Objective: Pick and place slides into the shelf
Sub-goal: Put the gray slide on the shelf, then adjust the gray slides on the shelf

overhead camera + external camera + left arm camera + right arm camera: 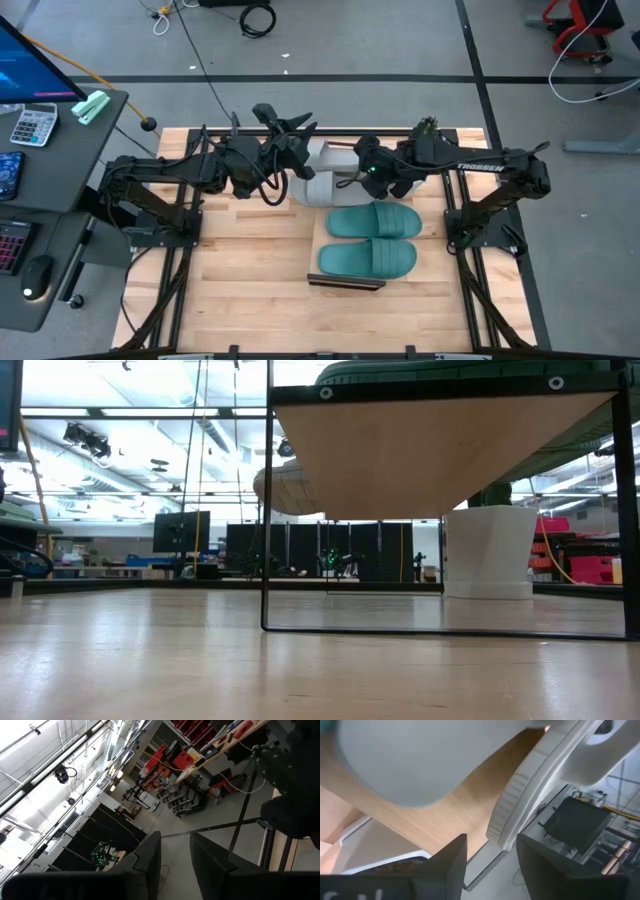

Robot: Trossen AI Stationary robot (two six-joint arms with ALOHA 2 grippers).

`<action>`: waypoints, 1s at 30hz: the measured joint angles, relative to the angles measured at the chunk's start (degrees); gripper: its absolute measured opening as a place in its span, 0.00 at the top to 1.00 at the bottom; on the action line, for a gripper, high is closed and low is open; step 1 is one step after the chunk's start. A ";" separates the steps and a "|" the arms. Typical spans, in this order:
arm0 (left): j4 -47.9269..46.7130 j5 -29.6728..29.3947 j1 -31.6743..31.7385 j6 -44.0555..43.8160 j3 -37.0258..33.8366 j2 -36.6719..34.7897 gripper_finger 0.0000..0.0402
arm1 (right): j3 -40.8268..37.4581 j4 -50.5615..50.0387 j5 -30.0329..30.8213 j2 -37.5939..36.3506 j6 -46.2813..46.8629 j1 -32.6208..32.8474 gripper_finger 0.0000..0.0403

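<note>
Up on the shelf [322,232], both teal slides [373,222] lie crosswise, while the grey slides [322,175] sit at its far end, right fingers [454,857] released just beside them, left fingers [150,857] empty.

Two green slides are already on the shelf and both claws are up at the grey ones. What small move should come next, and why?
Probably draw the right claw back from the grey slide beside the green slides. Its jaws stand apart with nothing between them, and the slide lies on the shelf, so it looks released. The left claw is aimed up into the room, holding nothing visible.
</note>
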 joint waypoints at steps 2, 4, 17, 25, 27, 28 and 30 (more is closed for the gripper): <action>-0.07 0.16 0.00 0.01 0.00 0.00 0.73 | 0.00 0.09 0.06 -0.58 0.06 0.78 0.56; -0.13 0.17 0.00 -0.01 0.00 0.00 0.73 | 0.00 0.39 -0.32 -1.25 0.69 1.54 0.56; -0.54 0.27 0.00 -3.70 0.00 0.00 0.73 | 0.07 16.28 -17.45 -2.73 3.00 6.16 0.58; -12.42 0.18 -0.02 -25.66 0.00 0.00 0.73 | 0.07 24.64 -17.52 -0.64 32.18 6.16 0.58; -16.98 0.22 -0.02 -33.72 0.00 0.00 0.73 | 0.04 24.47 -17.57 -0.75 39.57 6.16 0.58; -19.27 0.24 -0.02 -37.93 0.00 0.00 0.73 | 0.04 24.36 -17.66 -0.86 43.17 6.16 0.58; -24.49 0.54 -0.01 -47.00 0.26 0.00 0.73 | 0.07 24.64 -18.47 -1.07 49.89 6.16 0.58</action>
